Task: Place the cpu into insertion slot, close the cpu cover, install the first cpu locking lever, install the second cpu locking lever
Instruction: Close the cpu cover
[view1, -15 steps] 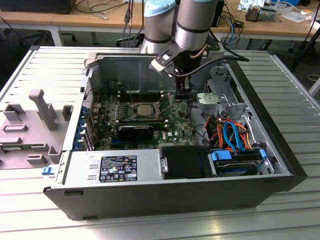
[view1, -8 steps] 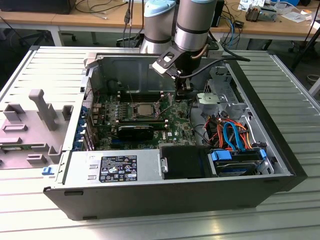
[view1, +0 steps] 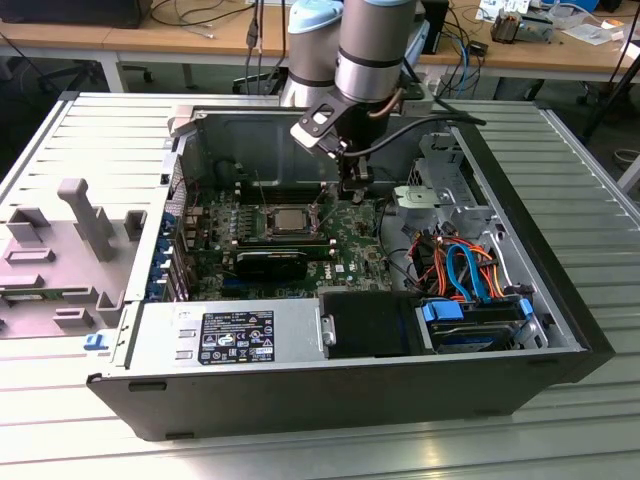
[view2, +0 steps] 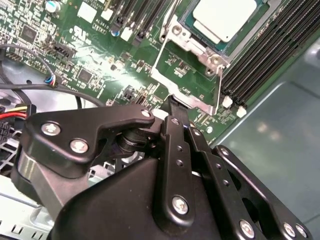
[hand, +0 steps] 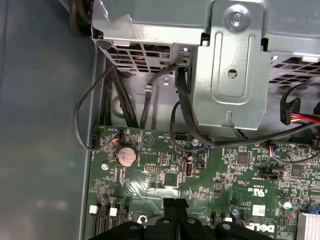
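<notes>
The cpu (view2: 225, 17) lies in the insertion slot (view1: 290, 222) on the green board, silver top up. The cpu cover (view2: 192, 44), a silver frame, stands swung open beside the chip. Two thin wire locking levers (view1: 258, 200) (view1: 320, 205) stand raised on either side of the socket; one wire (view2: 220, 85) runs close past the fingertips in the second wrist view. My gripper (view1: 355, 190) (view2: 172, 105) (hand: 175, 202) hangs just above the board, on the exterior view's right of the socket. Its black fingers are shut together with nothing between them.
Black memory slots (view2: 260, 70) flank the socket. A metal drive cage (hand: 230, 75) with black cables (hand: 185, 115) stands beside the gripper. A coin battery (hand: 126, 156) sits on the board. The power supply (view1: 235, 335) fills the case front. A grey fixture (view1: 85, 215) stands outside the case.
</notes>
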